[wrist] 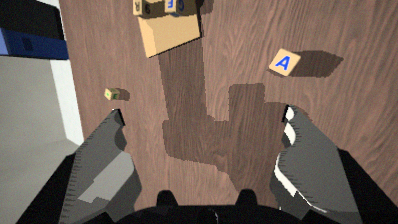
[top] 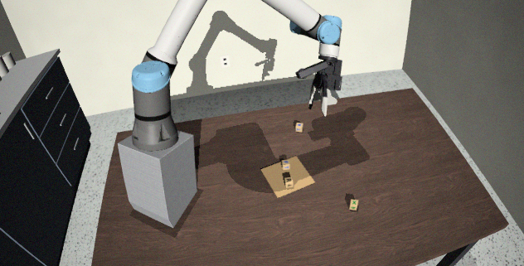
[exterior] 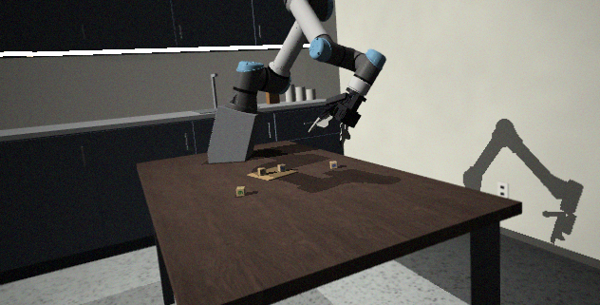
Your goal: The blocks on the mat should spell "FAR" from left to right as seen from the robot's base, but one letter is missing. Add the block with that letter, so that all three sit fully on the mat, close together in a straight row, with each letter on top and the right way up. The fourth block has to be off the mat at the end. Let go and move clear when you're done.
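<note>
My gripper [top: 317, 111] [exterior: 327, 137] [wrist: 202, 108] is open and empty, high above the table's back part. The block with a blue A [top: 299, 127] [exterior: 333, 164] [wrist: 284, 62] lies off the mat, near the back; in the wrist view it is beyond the right fingertip, turned askew. The tan mat [top: 304, 178] [exterior: 271, 176] [wrist: 170, 35] bears the blue F block [top: 285, 164] [exterior: 281, 168] [wrist: 171, 6] and the dark R block [top: 288, 182] [exterior: 261, 171] [wrist: 138, 7], with a gap between them.
A fourth block with green letters [top: 353, 205] [exterior: 240, 191] [wrist: 111, 94], X on top, lies off the mat towards the front. The robot's grey pedestal [top: 178, 182] [exterior: 232, 135] stands at the other end of the table. The back wall [top: 365, 33] rises behind the gripper.
</note>
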Controlling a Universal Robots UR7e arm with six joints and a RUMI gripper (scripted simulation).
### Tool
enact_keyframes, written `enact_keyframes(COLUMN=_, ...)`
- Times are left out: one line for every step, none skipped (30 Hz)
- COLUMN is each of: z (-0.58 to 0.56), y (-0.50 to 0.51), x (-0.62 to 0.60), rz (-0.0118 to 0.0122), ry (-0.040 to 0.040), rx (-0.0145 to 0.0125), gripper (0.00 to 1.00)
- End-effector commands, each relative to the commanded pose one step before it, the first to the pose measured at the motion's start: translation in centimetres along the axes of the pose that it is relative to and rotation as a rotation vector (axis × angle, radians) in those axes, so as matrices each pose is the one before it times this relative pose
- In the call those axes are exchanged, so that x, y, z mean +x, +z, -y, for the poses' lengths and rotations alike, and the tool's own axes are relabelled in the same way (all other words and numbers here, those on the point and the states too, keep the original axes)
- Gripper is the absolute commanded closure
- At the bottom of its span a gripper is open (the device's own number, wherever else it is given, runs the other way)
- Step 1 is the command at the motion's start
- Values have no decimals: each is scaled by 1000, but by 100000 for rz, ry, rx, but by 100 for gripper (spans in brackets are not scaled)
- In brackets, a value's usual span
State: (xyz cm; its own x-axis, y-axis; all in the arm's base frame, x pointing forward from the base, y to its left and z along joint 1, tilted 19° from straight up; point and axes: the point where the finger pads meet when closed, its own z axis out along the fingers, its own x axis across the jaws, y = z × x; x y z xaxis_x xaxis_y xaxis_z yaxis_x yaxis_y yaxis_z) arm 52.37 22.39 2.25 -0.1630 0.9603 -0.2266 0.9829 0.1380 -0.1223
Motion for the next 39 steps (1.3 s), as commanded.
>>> enact_keyframes(z=460, y=-214, x=478, rz=285, ry=-13552, rx=-3128, gripper=0)
enact_keyframes(z=67, y=-27, x=91, rz=145, ry=-2160, rx=-393, gripper=0)
enact_keyframes(z=65, y=-27, x=92, rz=153, ry=-2177, rx=-393, gripper=0)
enact_keyframes(z=63, y=-28, x=93, rz=159, ry=-2173, rx=-390, gripper=0)
enact_keyframes(z=61, y=-29, x=95, rz=167, ry=-2186, rx=-389, gripper=0)
enact_keyframes(z=58, y=-29, x=94, rz=171, ry=-2156, rx=-381, gripper=0)
enact_keyframes(z=57, y=-30, x=97, rz=181, ry=-2191, rx=-384, gripper=0)
enact_keyframes(z=54, y=-30, x=98, rz=187, ry=-2189, rx=-381, gripper=0)
enact_keyframes(z=52, y=-31, x=98, rz=193, ry=-2177, rx=-375, gripper=0)
enact_keyframes(z=49, y=-31, x=97, rz=196, ry=-2143, rx=-366, gripper=0)
enact_keyframes(z=0, y=0, x=0, rz=0, ry=0, rx=0, gripper=0)
enact_keyframes(z=0, y=0, x=0, rz=0, ry=0, rx=0, gripper=0)
enact_keyframes(z=84, y=-57, x=178, rz=372, ry=-3892, rx=-656, gripper=0)
enact_keyframes(z=76, y=-58, x=178, rz=386, ry=-3833, rx=-634, gripper=0)
enact_keyframes(z=32, y=-28, x=84, rz=187, ry=-1787, rx=-292, gripper=0)
enact_keyframes(z=34, y=-32, x=95, rz=216, ry=-2020, rx=-326, gripper=0)
enact_keyframes(z=35, y=-35, x=104, rz=242, ry=-2204, rx=-352, gripper=0)
enact_keyframes(z=32, y=-35, x=104, rz=245, ry=-2177, rx=-344, gripper=0)
enact_keyframes(z=30, y=-36, x=105, rz=252, ry=-2189, rx=-341, gripper=0)
enact_keyframes(z=27, y=-36, x=103, rz=253, ry=-2146, rx=-330, gripper=0)
enact_keyframes(z=25, y=-37, x=106, rz=265, ry=-2198, rx=-333, gripper=0)
enact_keyframes(z=23, y=-37, x=104, rz=266, ry=-2160, rx=-323, gripper=0)
enact_keyframes(z=20, y=-38, x=105, rz=273, ry=-2170, rx=-320, gripper=0)
enact_keyframes(z=18, y=-39, x=106, rz=280, ry=-2181, rx=-317, gripper=0)
enact_keyframes(z=16, y=-39, x=106, rz=284, ry=-2173, rx=-311, gripper=0)
enact_keyframes(z=13, y=-40, x=106, rz=289, ry=-2172, rx=-306, gripper=0)
enact_keyframes(z=11, y=-40, x=105, rz=292, ry=-2155, rx=-298, gripper=0)
enact_keyframes(z=0, y=0, x=0, rz=0, ry=0, rx=0, gripper=0)
enact_keyframes(z=0, y=0, x=0, rz=0, ry=0, rx=0, gripper=0)
enact_keyframes(z=13, y=-62, x=159, rz=451, ry=-3257, rx=-441, gripper=0)
enact_keyframes(z=7, y=-62, x=156, rz=453, ry=-3188, rx=-420, gripper=0)
enact_keyframes(z=2, y=-60, x=149, rz=442, ry=-3044, rx=-390, gripper=0)
enact_keyframes(z=-2, y=-37, x=89, rz=268, ry=-1815, rx=-228, gripper=0)
enact_keyframes(z=-4, y=-43, x=103, rz=317, ry=-2116, rx=-260, gripper=0)
enact_keyframes(z=-6, y=-45, x=106, rz=329, ry=-2167, rx=-261, gripper=0)
enact_keyframes(z=-9, y=-46, x=106, rz=337, ry=-2191, rx=-258, gripper=0)
enact_keyframes(z=-11, y=-46, x=106, rz=340, ry=-2181, rx=-251, gripper=0)
enact_keyframes(z=-14, y=-47, x=105, rz=344, ry=-2177, rx=-245, gripper=0)
enact_keyframes(z=-16, y=-48, x=105, rz=348, ry=-2177, rx=-239, gripper=0)
